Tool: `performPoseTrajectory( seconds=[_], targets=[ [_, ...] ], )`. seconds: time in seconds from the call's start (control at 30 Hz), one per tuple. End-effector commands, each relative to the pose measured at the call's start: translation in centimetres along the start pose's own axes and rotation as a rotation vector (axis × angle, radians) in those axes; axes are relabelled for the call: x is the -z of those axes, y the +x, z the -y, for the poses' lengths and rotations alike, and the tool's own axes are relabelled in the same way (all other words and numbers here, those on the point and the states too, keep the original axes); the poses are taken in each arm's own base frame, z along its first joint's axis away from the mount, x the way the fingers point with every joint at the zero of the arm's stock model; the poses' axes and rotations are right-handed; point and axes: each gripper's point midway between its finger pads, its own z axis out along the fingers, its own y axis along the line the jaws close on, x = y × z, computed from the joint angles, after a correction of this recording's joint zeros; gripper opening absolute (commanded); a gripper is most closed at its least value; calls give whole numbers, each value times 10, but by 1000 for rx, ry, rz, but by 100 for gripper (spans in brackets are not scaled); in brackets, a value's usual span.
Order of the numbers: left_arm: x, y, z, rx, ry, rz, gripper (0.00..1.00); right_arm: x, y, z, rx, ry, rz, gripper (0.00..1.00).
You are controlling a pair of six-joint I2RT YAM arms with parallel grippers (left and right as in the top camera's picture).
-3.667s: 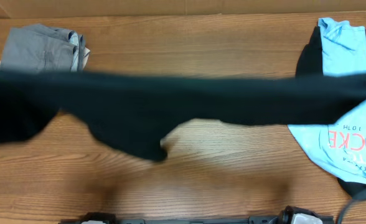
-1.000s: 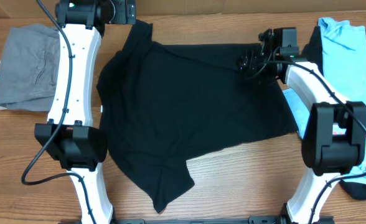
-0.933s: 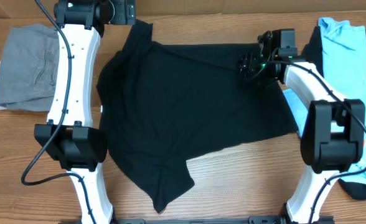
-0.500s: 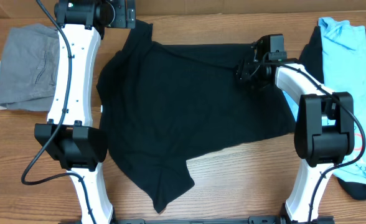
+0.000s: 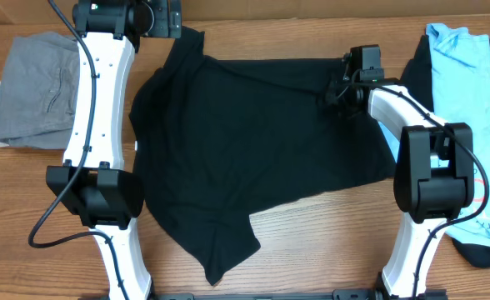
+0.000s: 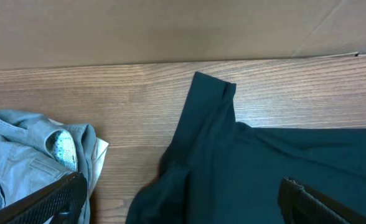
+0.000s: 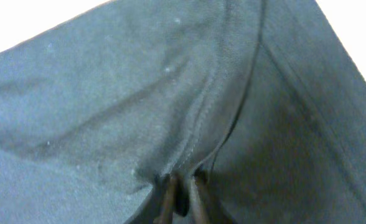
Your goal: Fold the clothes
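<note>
Light-blue tee (image 5: 462, 58) partly beyond right edge.

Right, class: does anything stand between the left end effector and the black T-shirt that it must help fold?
Nothing visible does. The open left end effector hangs at a far corner of the black T-shirt, nothing between them. The grey garment lies off to one side. The right end effector is shut on the shirt.

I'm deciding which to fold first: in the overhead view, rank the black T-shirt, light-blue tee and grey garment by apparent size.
1. black T-shirt, spread out, clearly largest.
2-3. light-blue tee and grey garment: unranked, since the tee runs off the frame and is partly covered.
</note>
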Motion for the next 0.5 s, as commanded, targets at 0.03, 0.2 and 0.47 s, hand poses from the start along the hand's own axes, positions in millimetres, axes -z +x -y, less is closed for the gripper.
performPoseTrajectory(
  seconds=[0.03,0.2,0.47],
  targets=[
    [4,-1,3,19,10,3,100,-1,-10,-3,-5,1,27,4],
    [4,-1,3,19,10,0,100,0,-18,-9,-29,-25,56,4],
    [4,-1,3,19,10,0,100,30,-80,-43,-14,-110,198,4]
  ],
)
